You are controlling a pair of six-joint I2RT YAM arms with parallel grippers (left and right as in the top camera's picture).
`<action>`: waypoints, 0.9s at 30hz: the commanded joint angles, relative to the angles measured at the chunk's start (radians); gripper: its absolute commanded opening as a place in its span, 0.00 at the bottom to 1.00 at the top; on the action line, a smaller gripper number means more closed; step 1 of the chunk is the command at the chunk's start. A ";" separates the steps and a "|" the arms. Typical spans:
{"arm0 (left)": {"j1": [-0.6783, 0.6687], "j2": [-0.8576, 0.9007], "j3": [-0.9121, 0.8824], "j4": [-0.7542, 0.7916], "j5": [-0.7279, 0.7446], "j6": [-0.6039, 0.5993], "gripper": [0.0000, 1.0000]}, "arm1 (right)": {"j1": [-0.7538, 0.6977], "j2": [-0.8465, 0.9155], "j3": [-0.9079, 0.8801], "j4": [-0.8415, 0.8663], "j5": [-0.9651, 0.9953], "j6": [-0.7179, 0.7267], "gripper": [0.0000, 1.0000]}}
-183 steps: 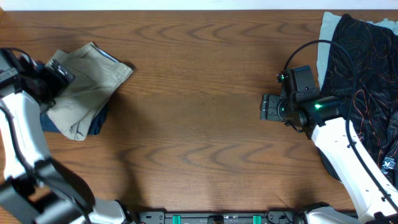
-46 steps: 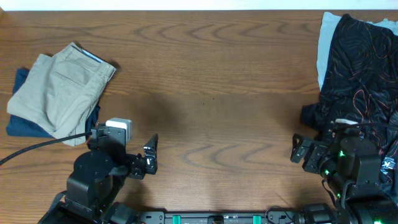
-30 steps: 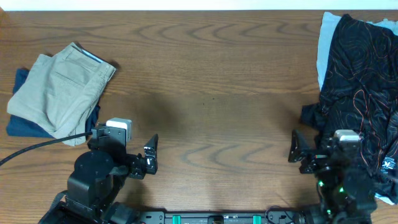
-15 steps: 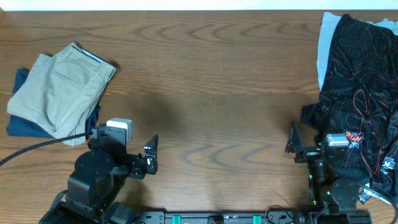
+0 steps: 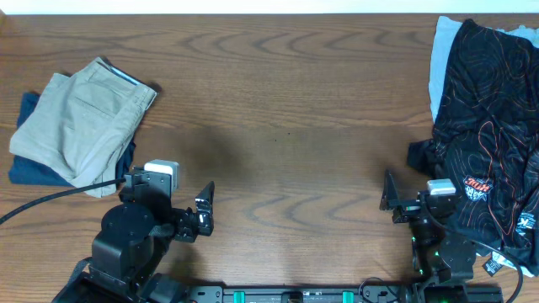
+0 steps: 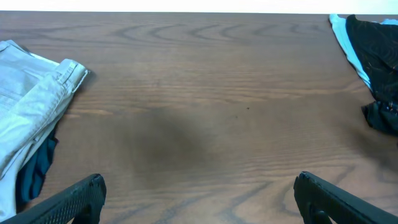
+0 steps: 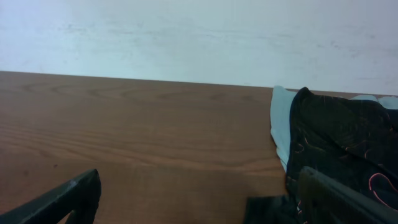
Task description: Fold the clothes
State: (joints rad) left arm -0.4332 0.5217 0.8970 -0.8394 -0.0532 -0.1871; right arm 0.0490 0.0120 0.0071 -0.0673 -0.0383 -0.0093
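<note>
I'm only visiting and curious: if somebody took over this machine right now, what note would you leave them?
Left gripper: open, empty, raised near the front of the table.
Right gripper: open, empty, also raised at the front.
Done: khaki shorts lie folded at far left, on a dark blue garment.
Left: black patterned garment lies crumpled at right, over a pale blue garment.

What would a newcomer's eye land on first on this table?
The folded khaki shorts atop a dark blue garment at the far left of the table, and a heap of black patterned clothing over a pale blue piece at the right edge. The left gripper and right gripper sit open at the near edge.
</note>
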 commanded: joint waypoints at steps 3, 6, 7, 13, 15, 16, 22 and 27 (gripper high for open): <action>-0.003 -0.001 -0.002 0.003 -0.011 -0.010 0.98 | -0.018 -0.006 -0.002 -0.003 -0.014 -0.014 0.99; -0.003 -0.001 -0.002 0.003 -0.011 -0.010 0.98 | -0.018 -0.006 -0.002 -0.003 -0.014 -0.014 0.99; -0.003 -0.001 -0.002 0.003 -0.011 -0.010 0.98 | -0.018 -0.006 -0.002 -0.003 -0.014 -0.014 0.99; -0.003 -0.001 -0.002 0.003 -0.011 -0.010 0.98 | -0.018 -0.006 -0.002 -0.003 -0.014 -0.014 0.99; -0.003 -0.001 -0.002 0.003 -0.011 -0.010 0.98 | -0.018 -0.006 -0.002 -0.003 -0.014 -0.014 0.99; -0.003 -0.001 -0.002 0.003 -0.011 -0.010 0.98 | -0.018 -0.006 -0.002 -0.003 -0.014 -0.014 0.99; 0.032 -0.005 -0.003 0.000 -0.011 -0.010 0.98 | -0.018 -0.006 -0.002 -0.003 -0.014 -0.014 0.99; 0.142 -0.027 -0.019 -0.057 -0.009 -0.010 0.98 | -0.018 -0.006 -0.002 -0.003 -0.014 -0.014 0.99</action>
State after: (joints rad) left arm -0.3290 0.5148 0.8921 -0.8913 -0.0525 -0.1871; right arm 0.0490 0.0120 0.0071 -0.0673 -0.0418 -0.0116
